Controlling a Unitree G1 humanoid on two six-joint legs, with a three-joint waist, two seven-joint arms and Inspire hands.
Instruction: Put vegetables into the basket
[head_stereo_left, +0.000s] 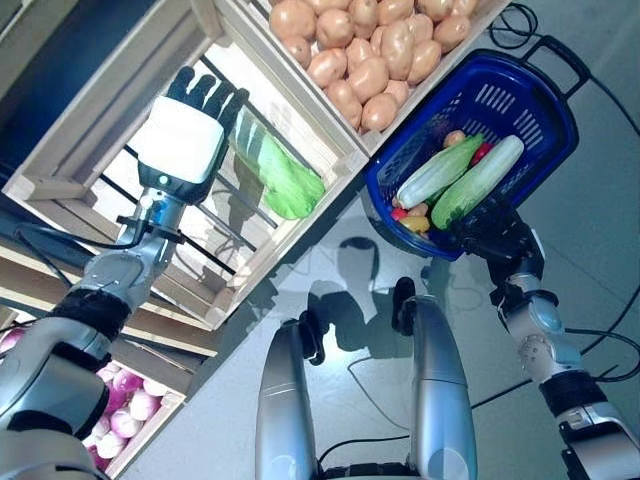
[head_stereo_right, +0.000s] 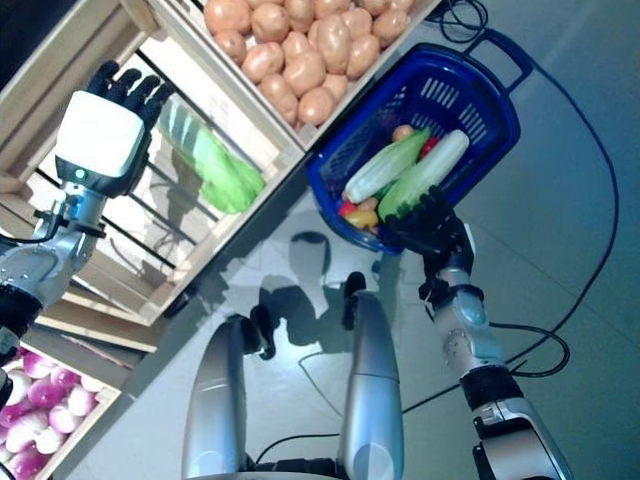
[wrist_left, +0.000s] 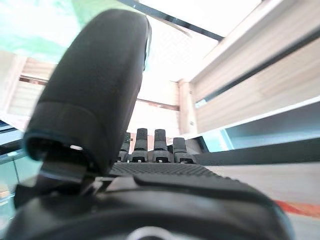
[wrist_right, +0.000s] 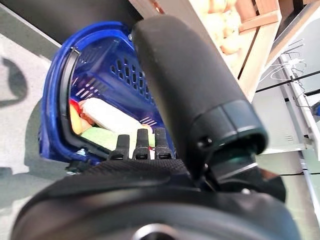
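Partly done: blue basket (head_stereo_left: 520, 100), under the open right hand (head_stereo_left: 497, 238), already holds several vegetables. Left hand (head_stereo_left: 185, 130) hovers open and empty beside the green cabbage (head_stereo_left: 280, 175), left in the crate (head_stereo_left: 70, 150).

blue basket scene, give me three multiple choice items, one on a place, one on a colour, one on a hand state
1. Where is the cabbage?
A. in the wooden crate
B. in the basket
C. on the floor

2. What colour is the basket?
A. red
B. blue
C. white

3. What is the right hand doing?
A. gripping the basket
B. holding a potato
C. hovering open over the basket

Key: 1 A, it lies in the wooden crate by the left hand, which is open. 2 B, its walls are blue. 3 C, its fingers are spread over the basket.
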